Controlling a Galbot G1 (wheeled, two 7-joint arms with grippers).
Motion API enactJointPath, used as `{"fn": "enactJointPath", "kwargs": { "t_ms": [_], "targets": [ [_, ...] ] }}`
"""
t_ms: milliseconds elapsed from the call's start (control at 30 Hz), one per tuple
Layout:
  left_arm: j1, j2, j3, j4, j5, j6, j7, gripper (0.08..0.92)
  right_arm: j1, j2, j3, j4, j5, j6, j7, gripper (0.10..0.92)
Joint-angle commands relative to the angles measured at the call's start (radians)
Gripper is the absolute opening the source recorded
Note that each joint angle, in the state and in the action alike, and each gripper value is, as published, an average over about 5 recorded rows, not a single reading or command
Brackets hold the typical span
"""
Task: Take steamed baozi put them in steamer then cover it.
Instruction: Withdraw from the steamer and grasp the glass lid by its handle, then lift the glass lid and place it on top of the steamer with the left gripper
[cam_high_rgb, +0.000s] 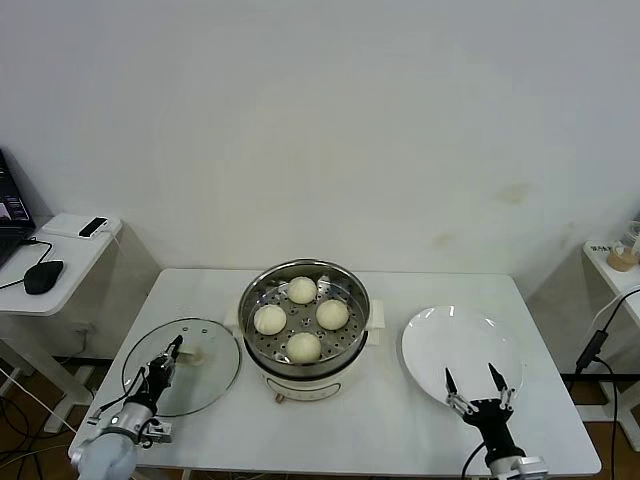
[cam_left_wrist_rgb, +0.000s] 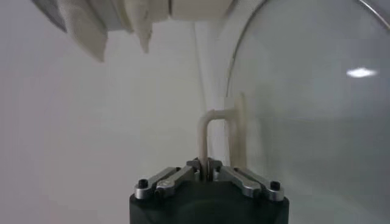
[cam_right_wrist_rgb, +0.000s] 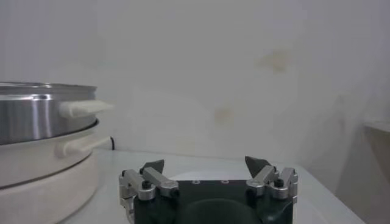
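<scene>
Four buns (cam_high_rgb: 302, 319) sit in one steamer (cam_high_rgb: 304, 330). One lid (cam_high_rgb: 182, 366) lies left of it, the left gripper (cam_high_rgb: 173, 350) clamped on its handle. One right gripper (cam_high_rgb: 473, 378) gapes wide over one plate (cam_high_rgb: 462, 347).

white plate (cam_high_rgb: 462, 342) on white table (cam_high_rgb: 380, 420); side desk (cam_high_rgb: 60, 255) with mouse (cam_high_rgb: 43, 276).
</scene>
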Motion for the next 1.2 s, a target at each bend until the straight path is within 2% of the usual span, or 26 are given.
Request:
{"fn": "enactJointPath", "kwargs": {
  "t_ms": [33, 233, 400, 733, 1000, 1200],
  "targets": [
    [0.139, -0.02, -0.062, -0.203, -0.09, 0.119, -0.022, 0.136, 0.002, -0.002, -0.008, 0.004, -0.004, 0.002, -0.002, 0.823],
    [0.235, -0.034, -0.112, -0.349, -0.132, 0.17, -0.013, 0.136, 0.001, -0.007, -0.018, 0.013, -0.01, 0.001, -0.005, 0.823],
    [0.285, -0.016, -0.176, -0.457, -0.138, 0.201, 0.04, 0.136, -0.003, -0.016, -0.018, 0.017, -0.013, 0.001, -0.005, 0.823],
    [0.31, 0.095, -0.259, -0.584, -0.189, 0.269, 0.201, 0.136, -0.01, -0.028, -0.017, 0.041, -0.014, -0.005, -0.008, 0.823],
    [0.24, 0.21, -0.124, -0.69, -0.257, 0.374, 0.31, 0.136, -0.026, -0.014, -0.02, 0.049, -0.043, -0.009, -0.012, 0.823],
    [0.102, 0.258, 0.057, -0.724, -0.263, 0.466, 0.354, 0.136, -0.029, 0.01, -0.019, 0.038, -0.155, -0.002, 0.003, 0.823]
  ]
}}
